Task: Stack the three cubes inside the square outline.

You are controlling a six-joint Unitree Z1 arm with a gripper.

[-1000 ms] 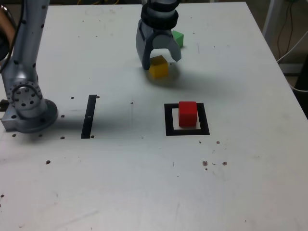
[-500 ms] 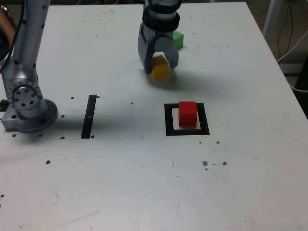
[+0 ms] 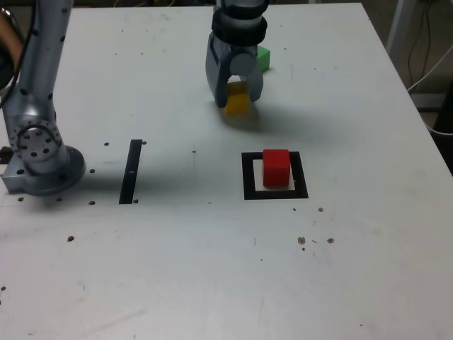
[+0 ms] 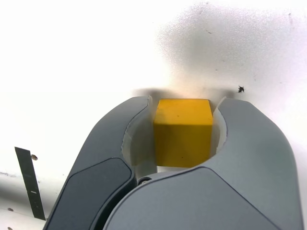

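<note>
Grey robot hand [image 3: 237,101], exterior view upper centre: jaws closed on solid yellow cube [image 3: 237,103], low over pale bench [image 3: 191,262]. Wrist view, centre: cube between both fingers, its upper face and one side in sight. Only exterior view has solid red cube [image 3: 276,168], right of centre, inside flat black square outline [image 3: 304,177] with white middle, and solid green cube [image 3: 264,59], upper centre, partly behind hand. Narrow black strip [image 3: 131,172] in both views: exterior left of centre, wrist lower left. Count: three cubes, one per colour; one outline; one strip; one hand.
</note>
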